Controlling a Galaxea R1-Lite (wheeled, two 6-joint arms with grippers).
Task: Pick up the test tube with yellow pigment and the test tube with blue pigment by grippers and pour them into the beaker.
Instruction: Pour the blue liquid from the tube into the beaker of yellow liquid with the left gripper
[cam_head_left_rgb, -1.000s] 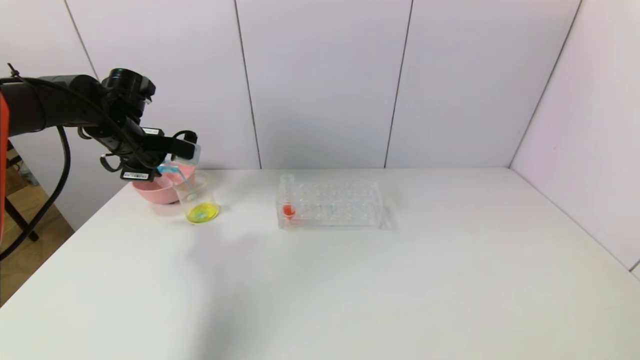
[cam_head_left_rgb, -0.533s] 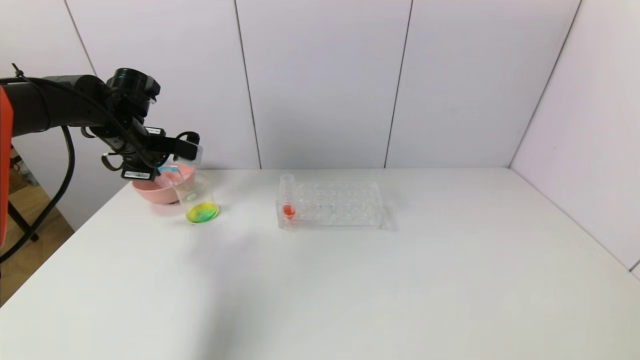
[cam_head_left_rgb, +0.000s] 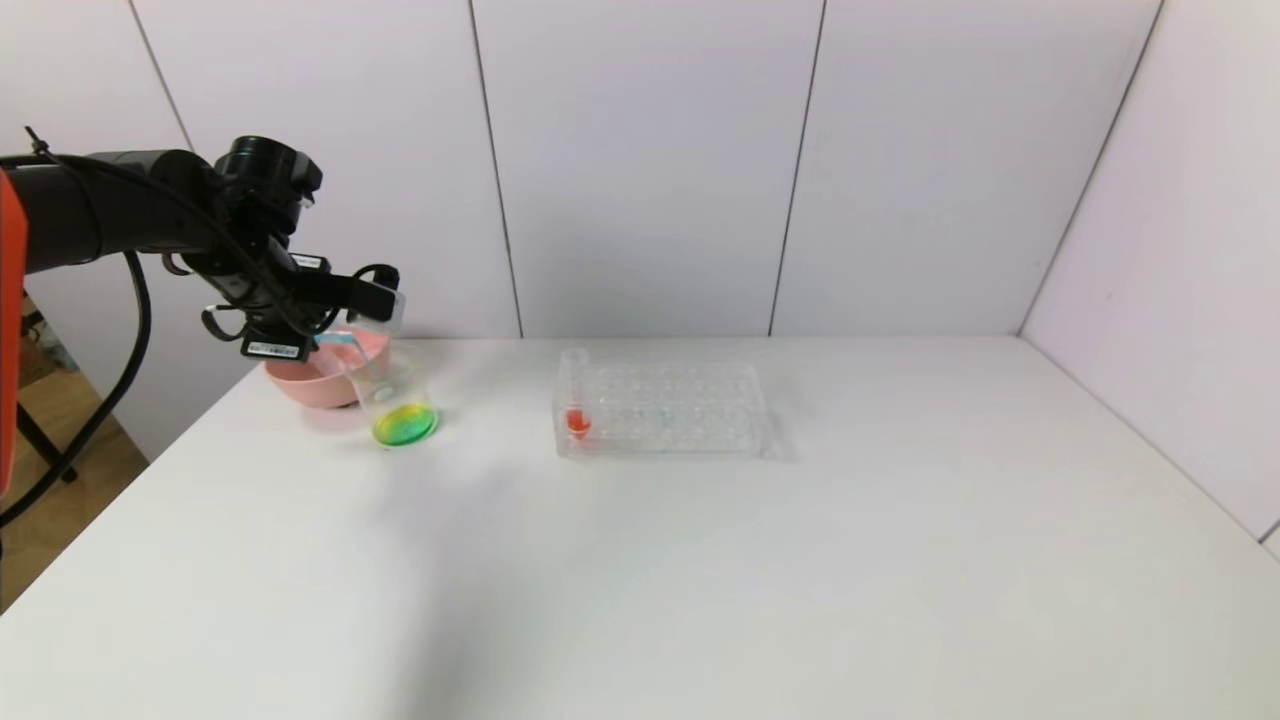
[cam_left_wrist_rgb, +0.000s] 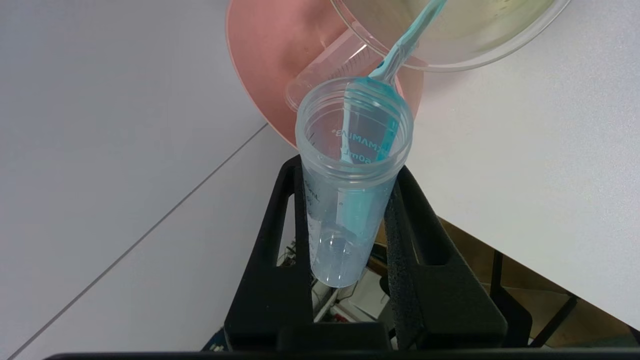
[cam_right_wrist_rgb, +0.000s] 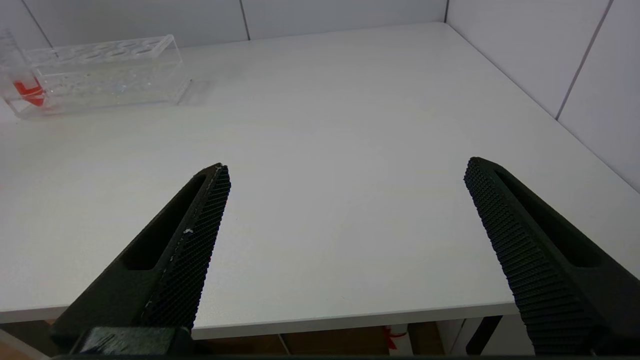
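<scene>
My left gripper (cam_head_left_rgb: 372, 300) (cam_left_wrist_rgb: 350, 170) is shut on the test tube with blue pigment (cam_left_wrist_rgb: 345, 220), holding it tipped mouth-down over the beaker (cam_head_left_rgb: 398, 400). A thin blue stream (cam_left_wrist_rgb: 400, 45) runs from the tube's lip into the beaker's mouth (cam_left_wrist_rgb: 450, 50). The liquid in the beaker's bottom (cam_head_left_rgb: 405, 425) is yellow turning green. A clear tube (cam_left_wrist_rgb: 330, 65) with no colour showing lies in the pink bowl (cam_head_left_rgb: 305, 385); I cannot tell whether it is the test tube with yellow pigment. My right gripper (cam_right_wrist_rgb: 346, 165) is open over the table's near right edge, holding nothing.
A clear tube rack (cam_head_left_rgb: 660, 410) (cam_right_wrist_rgb: 100, 75) stands mid-table with one red-liquid tube (cam_head_left_rgb: 575, 400) at its left end. The pink bowl (cam_left_wrist_rgb: 260, 65) sits right behind the beaker near the table's left edge. Walls close the back and right.
The left gripper has stayed still with the tube. The liquid in the beaker has gone from mostly yellow to greener as blue runs in.
</scene>
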